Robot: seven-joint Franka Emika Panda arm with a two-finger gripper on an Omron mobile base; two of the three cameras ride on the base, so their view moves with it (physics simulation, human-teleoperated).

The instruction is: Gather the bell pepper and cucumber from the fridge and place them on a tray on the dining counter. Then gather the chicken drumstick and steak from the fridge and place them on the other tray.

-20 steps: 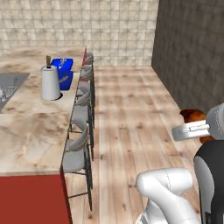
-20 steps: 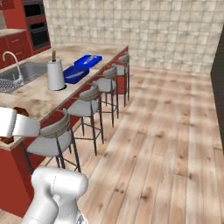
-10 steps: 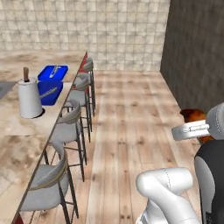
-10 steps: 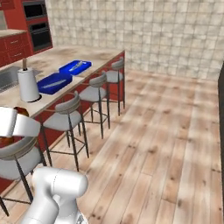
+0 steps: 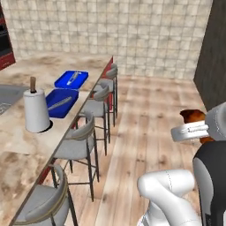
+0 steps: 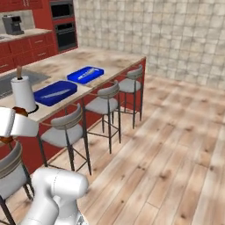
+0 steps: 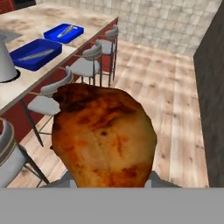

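The drumstick [image 7: 103, 135] sits clenched in the claw [image 5: 199, 132], carried above the wooden floor [image 5: 150, 114], well apart from the counter [image 5: 26, 145] and its two blue trays [image 5: 59, 102].

— Where's the chicken drumstick [image 7: 103, 135]?
— Up in the air over the wooden floor, a brown-orange, roasted-looking lump, held up close in the hand view.
— And the tabletop [image 5: 26, 145]?
— Beige marbled stone, red base, stools along it. Two blue trays [image 5: 64, 91] sit on it, side by side, each with something slim and pale lying inside.
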